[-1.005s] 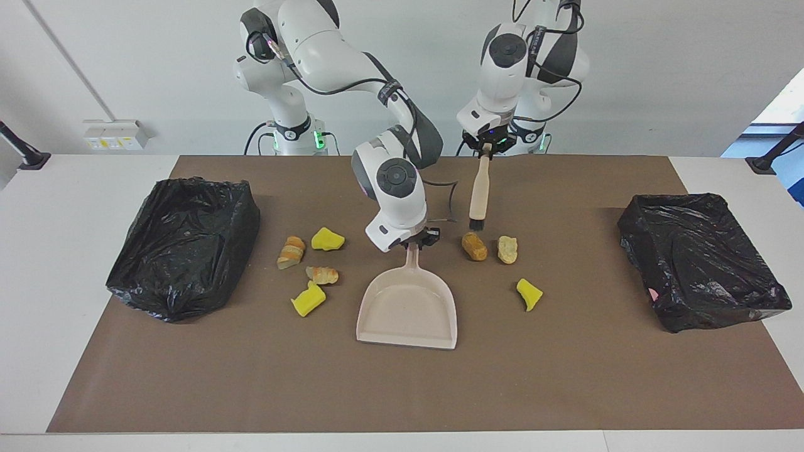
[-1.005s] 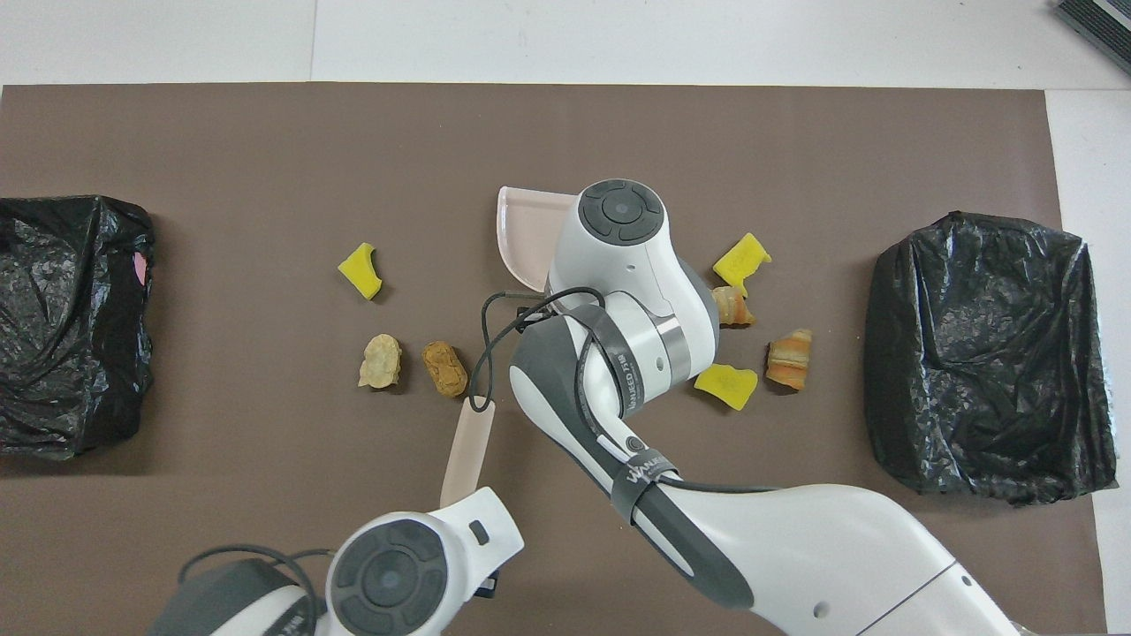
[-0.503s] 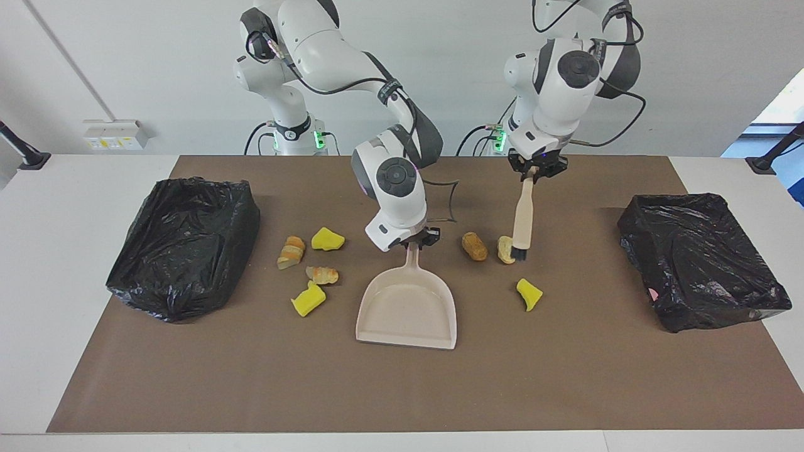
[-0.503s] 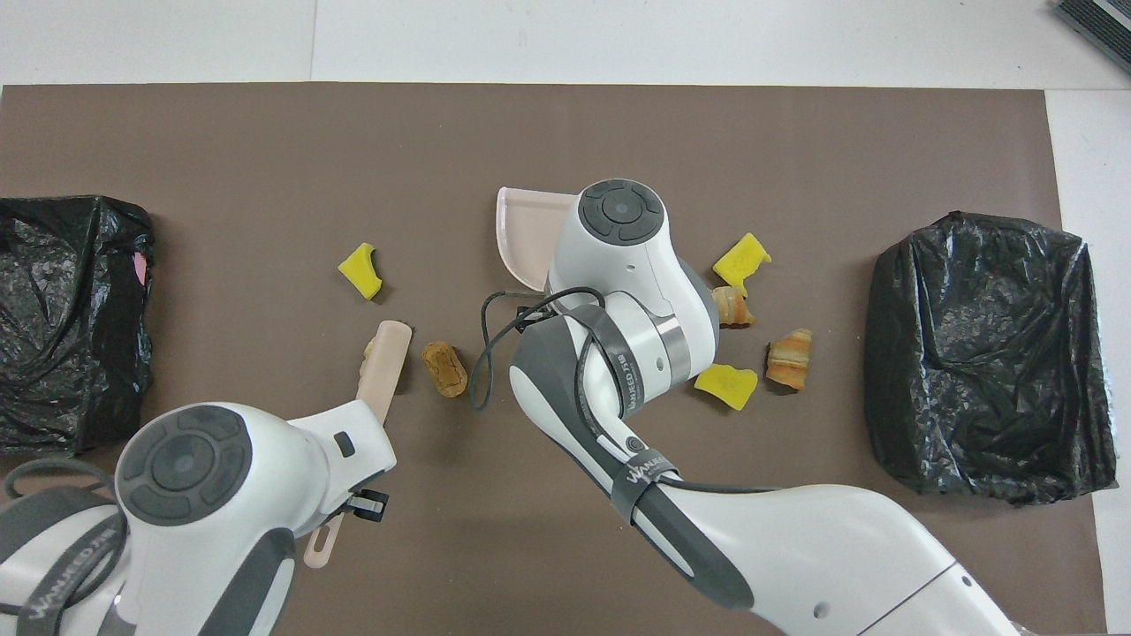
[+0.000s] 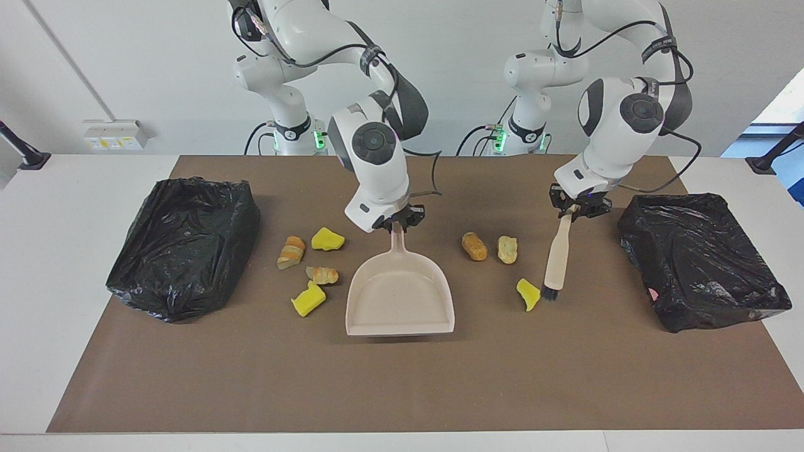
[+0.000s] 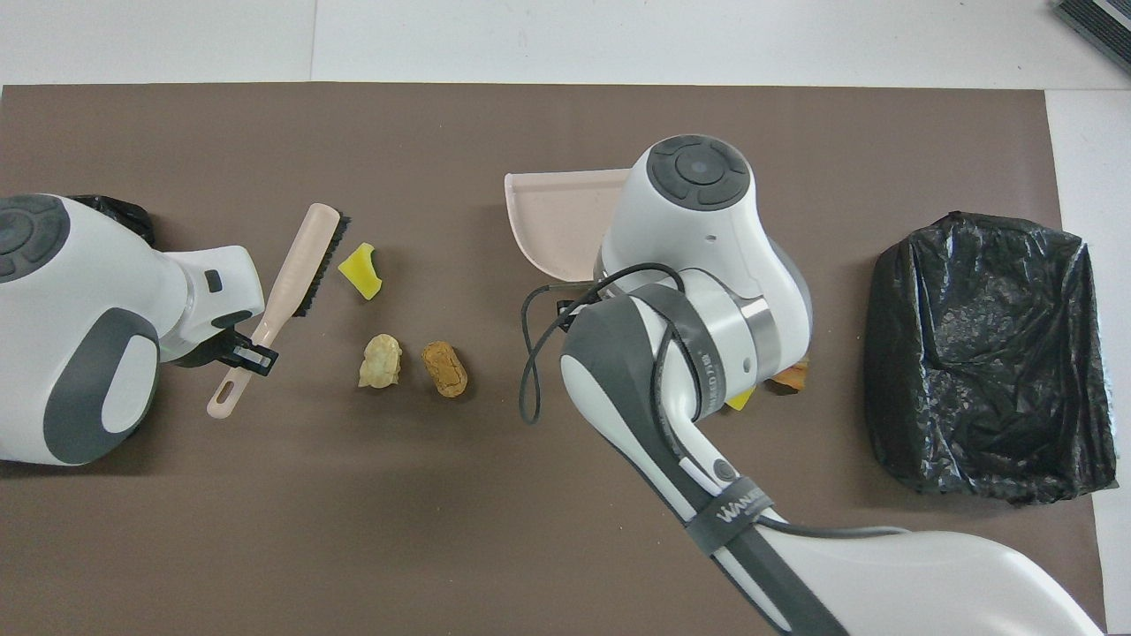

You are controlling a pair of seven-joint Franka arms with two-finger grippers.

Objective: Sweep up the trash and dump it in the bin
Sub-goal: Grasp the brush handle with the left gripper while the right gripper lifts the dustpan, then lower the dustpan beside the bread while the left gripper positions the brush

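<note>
Trash [image 5: 529, 294]: I see brush [image 5: 555, 263] bristles beside a yellow chunk.
Left gripper [image 5: 579, 210]: jaws pinching brush handle.
Right gripper [image 5: 397, 221]: jaws clamp dustpan [image 5: 400, 299] handle — pan tilted.

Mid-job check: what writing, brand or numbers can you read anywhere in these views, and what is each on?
"WANJEE", possibly cut off: on the dark strap around the right arm, overhead view.
Wall socket plate: markings too small to read.
No readable text on the dustpan, brush, trash bags or trash.
</note>
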